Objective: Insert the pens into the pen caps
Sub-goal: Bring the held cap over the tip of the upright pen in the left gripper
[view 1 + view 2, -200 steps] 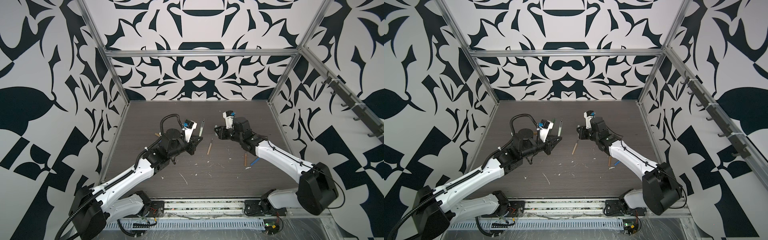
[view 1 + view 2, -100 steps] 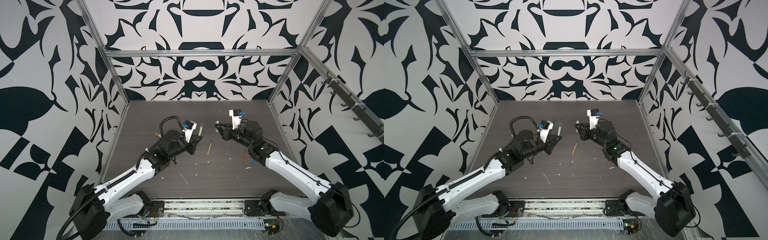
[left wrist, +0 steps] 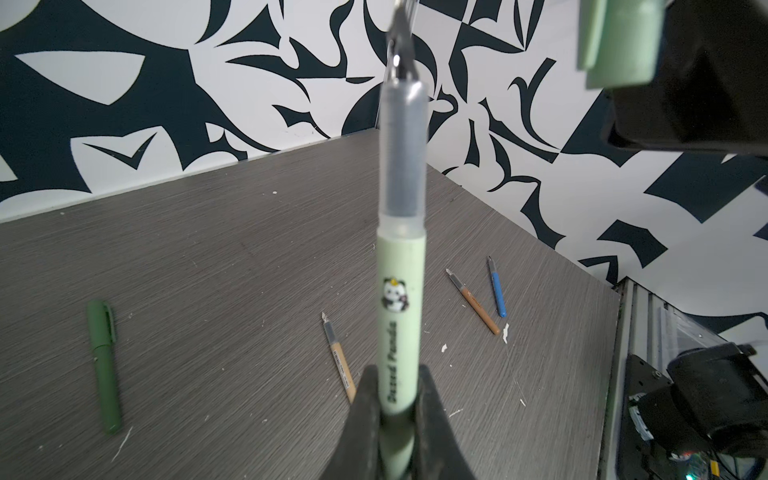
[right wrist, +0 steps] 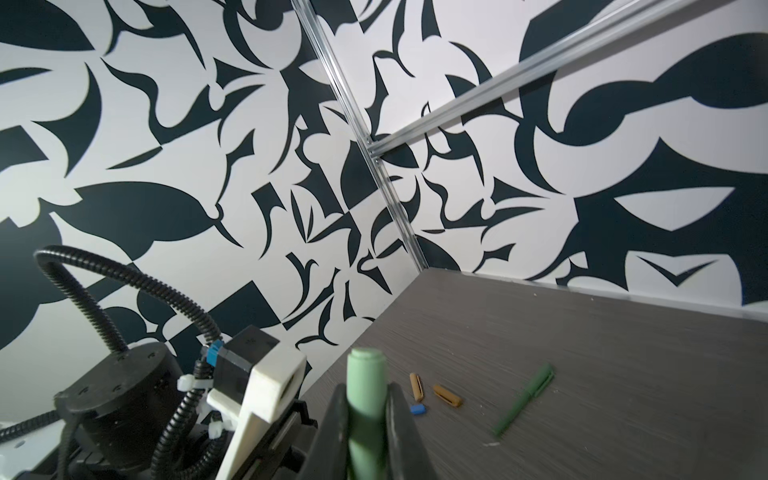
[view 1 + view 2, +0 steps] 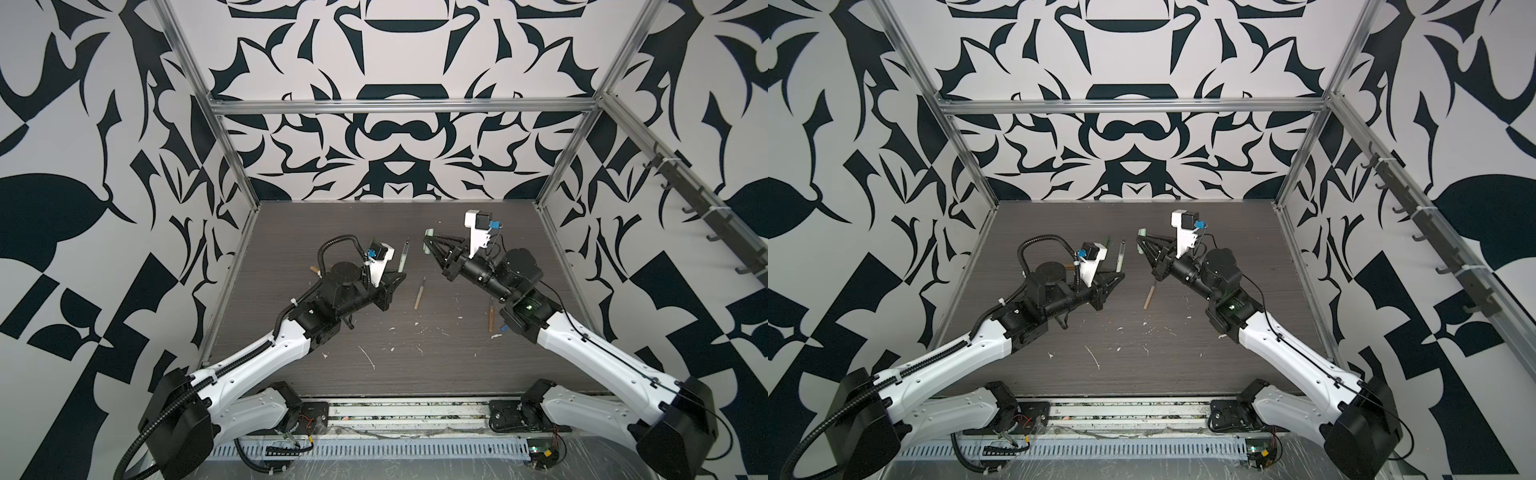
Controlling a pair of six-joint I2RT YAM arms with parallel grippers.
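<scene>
Pale-green pen (image 3: 401,316) clamped in our left gripper (image 3: 398,376), its cap (image 4: 365,365) clamped in right gripper (image 4: 366,390) | we saw 1 dark-green pen (image 3: 104,365) capped | 4 uncapped

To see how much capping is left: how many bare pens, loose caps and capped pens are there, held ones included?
Bare pens: 4 (pale green pen, held; tan pen; orange-brown pen; blue pen)
Loose caps: 4 (pale green cap, held; tan cap; orange-brown cap; blue cap)
Capped pens: 1 (dark green pen)
Total: 9
</scene>
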